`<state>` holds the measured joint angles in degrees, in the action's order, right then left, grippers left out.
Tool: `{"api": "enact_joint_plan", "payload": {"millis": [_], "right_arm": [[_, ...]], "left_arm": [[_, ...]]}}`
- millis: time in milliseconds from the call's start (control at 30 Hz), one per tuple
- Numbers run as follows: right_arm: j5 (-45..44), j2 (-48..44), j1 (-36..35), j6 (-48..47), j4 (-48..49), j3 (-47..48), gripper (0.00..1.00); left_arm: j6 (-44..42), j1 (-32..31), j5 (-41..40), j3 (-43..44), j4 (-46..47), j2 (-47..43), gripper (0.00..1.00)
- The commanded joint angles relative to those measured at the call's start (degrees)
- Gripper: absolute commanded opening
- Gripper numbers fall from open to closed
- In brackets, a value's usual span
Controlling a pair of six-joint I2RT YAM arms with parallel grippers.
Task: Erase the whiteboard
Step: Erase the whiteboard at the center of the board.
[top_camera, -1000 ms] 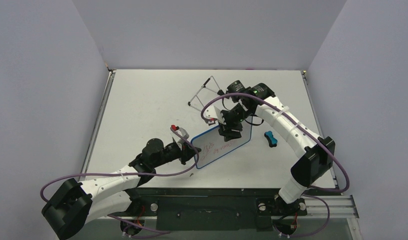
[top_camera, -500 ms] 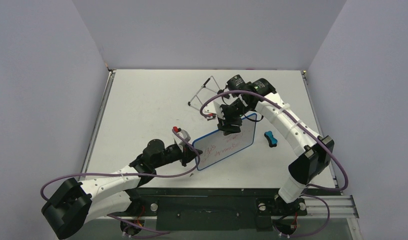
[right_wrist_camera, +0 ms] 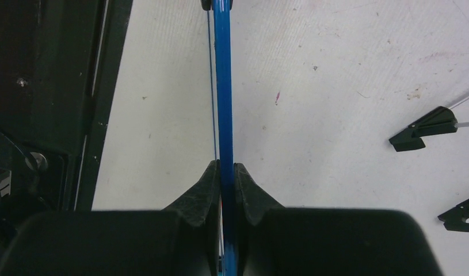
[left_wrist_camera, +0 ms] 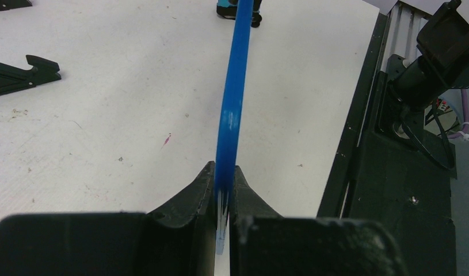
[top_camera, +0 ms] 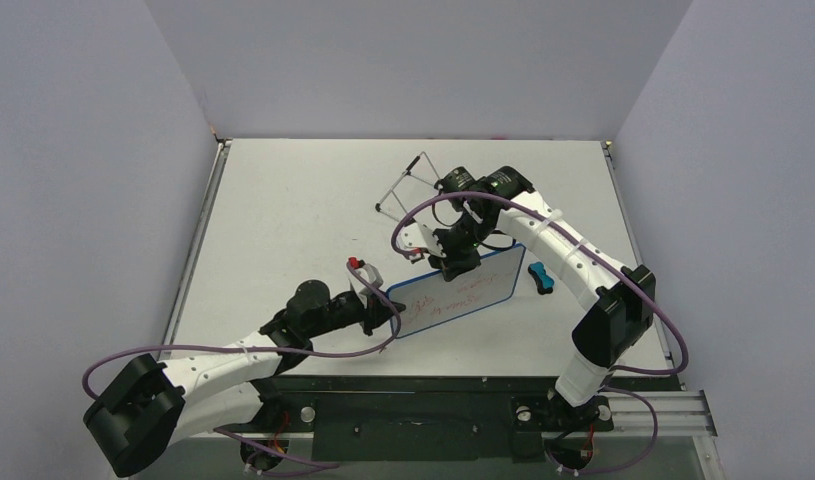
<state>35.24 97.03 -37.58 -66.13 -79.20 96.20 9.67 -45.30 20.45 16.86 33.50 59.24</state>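
The whiteboard [top_camera: 463,290] has a blue frame and red writing, and both grippers hold it above the table. My left gripper [top_camera: 391,308] is shut on its left edge. In the left wrist view the blue edge [left_wrist_camera: 233,103] runs straight up from between the fingers of that gripper [left_wrist_camera: 223,172]. My right gripper [top_camera: 459,262] is shut on the board's far edge. In the right wrist view the blue edge [right_wrist_camera: 222,86] runs up from that gripper [right_wrist_camera: 225,168]. A blue eraser [top_camera: 540,277] lies on the table just right of the board.
A wire stand [top_camera: 413,185] with black feet sits behind the board. Its feet show in the right wrist view [right_wrist_camera: 424,129] and in the left wrist view [left_wrist_camera: 25,72]. The black rail [top_camera: 413,410] runs along the table's near edge.
The board has swung round. Its right end now reaches further right, close to the eraser. The right wrist has shifted left and toward the near side.
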Motion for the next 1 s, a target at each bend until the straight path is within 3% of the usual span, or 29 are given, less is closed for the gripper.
{"api": "enact_joint_plan", "payload": {"millis": [0,167,267,700,967], "right_arm": [[0.0,-0.5,-0.5,-2.6,1.0,-1.7,0.00],[-0.4,-0.8,-0.5,-2.6,2.1,-2.2,0.00],[-0.4,-1.4,-0.4,-2.0,3.1,-3.0,0.00],[0.8,-2.4,-0.3,-1.6,3.8,-3.5,0.00],[1.3,-2.1,-0.4,-1.5,3.7,-3.2,0.00]], "left_arm": [[4.4,-0.2,-1.7,-0.3,10.7,-0.7,0.00],[7.9,-0.1,-2.1,-3.1,18.0,-0.4,0.24],[9.4,-0.1,-1.1,-3.6,20.7,-0.4,0.32],[8.1,0.1,-4.9,-12.2,25.0,-12.2,0.43],[7.7,0.4,-4.4,-10.9,28.9,-6.7,0.44]]}}
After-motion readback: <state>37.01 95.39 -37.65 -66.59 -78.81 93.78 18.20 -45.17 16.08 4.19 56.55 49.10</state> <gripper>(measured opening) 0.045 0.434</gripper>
